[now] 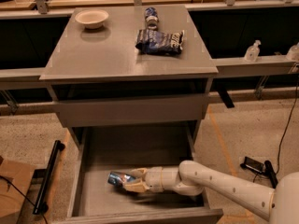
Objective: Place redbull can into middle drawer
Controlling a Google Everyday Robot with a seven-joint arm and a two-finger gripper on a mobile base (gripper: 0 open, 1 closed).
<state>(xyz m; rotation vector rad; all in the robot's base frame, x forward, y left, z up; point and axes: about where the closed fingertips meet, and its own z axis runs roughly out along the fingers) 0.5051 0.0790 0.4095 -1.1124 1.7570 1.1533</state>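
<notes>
The redbull can (118, 178), slim silver and blue, lies on its side on the grey floor of the open middle drawer (135, 148), towards its front left. My gripper (129, 180) reaches in from the right, low inside the drawer, and its cream fingers (135, 186) lie on both sides of the can's right end. The can rests on the drawer floor. My white arm (219, 186) crosses the drawer's right front corner.
On the grey cabinet top (93, 55) stand a white bowl (91, 17), a darker blue can (151, 16) and a dark blue chip bag (158, 41). A shallower shut drawer front (131, 110) sits above the open drawer. A black bar (49, 176) lies on the floor at left.
</notes>
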